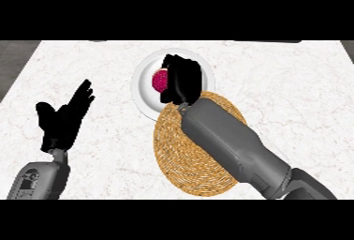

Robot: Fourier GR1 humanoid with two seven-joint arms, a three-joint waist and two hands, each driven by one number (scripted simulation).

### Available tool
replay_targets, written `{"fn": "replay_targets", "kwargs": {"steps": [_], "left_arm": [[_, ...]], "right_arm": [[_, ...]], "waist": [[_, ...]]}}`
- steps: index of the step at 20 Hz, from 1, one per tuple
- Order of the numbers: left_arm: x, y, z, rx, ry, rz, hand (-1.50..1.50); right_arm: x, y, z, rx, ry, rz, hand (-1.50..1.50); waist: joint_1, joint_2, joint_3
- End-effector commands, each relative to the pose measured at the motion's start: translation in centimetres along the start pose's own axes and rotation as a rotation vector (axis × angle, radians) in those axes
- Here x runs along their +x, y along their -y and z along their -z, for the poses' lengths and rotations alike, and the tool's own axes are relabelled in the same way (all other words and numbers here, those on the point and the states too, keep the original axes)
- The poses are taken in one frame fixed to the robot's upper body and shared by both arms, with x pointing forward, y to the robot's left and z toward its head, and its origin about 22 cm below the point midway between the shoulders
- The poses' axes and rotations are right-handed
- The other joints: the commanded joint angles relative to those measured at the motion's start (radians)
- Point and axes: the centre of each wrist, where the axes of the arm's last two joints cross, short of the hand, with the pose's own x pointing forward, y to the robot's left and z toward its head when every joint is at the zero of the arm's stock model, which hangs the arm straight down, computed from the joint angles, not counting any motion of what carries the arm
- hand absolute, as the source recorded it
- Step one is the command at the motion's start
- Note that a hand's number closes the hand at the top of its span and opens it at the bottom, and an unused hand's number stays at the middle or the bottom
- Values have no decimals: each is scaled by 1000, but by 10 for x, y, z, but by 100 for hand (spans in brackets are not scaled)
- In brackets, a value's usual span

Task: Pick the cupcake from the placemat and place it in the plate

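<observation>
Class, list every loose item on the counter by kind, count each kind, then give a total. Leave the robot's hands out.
Cupcake: 1, over the plate, at the right hand
Plate: 1, white
Placemat: 1, woven, tan
Total: 3

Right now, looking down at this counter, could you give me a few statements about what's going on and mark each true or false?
1. The right hand is over the plate. True.
2. The cupcake sits on the placemat. False: it is over the plate, beside the right hand's fingers.
3. The left hand is curled round something. False: it rests open at the left, holding nothing.
4. The placemat is round and woven, lying partly under the right forearm. True.
5. The plate is black. False: it is white.
</observation>
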Motion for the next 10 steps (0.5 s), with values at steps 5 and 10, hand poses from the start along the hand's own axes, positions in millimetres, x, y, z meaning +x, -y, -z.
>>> {"fn": "replay_targets", "kwargs": {"steps": [5,10], "left_arm": [[3,2,-6,23,-3,-2,0],[3,8,5,10,9,-6,0]], "right_arm": [[-49,-12,16,231,-37,147,-150],[-44,-11,19,85,116,163,-150]], "waist": [[-3,1,1],[-10,-1,1]]}}
